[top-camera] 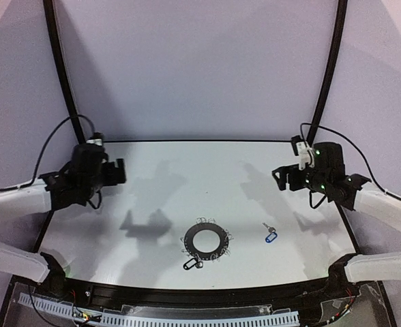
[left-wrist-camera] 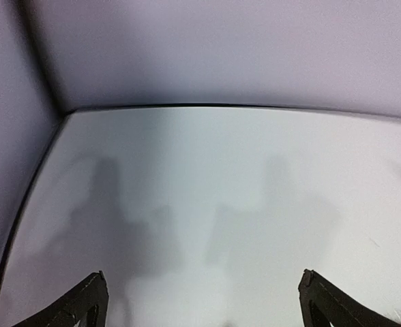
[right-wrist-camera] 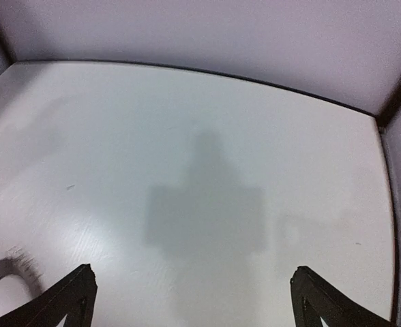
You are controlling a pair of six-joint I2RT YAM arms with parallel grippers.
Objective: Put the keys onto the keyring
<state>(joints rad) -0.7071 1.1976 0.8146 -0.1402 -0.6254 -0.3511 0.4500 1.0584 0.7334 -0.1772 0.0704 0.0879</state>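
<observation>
Nearest the bases, the black key (top-camera: pixel 193 263) lies at the near-left rim of the ring (top-camera: pixel 206 240), seemingly touching its loops. The blue key (top-camera: pixel 270 235) lies just right of the ring, apart from it, slanting far-left to near-right. Farther back, above the worktop (top-camera: pixel 153 204), the left fingers (top-camera: pixel 119 171) and right fingers (top-camera: pixel 279 178) are spread wide, holding nothing. Of the 2 arms, the right is nearer the blue key.
</observation>
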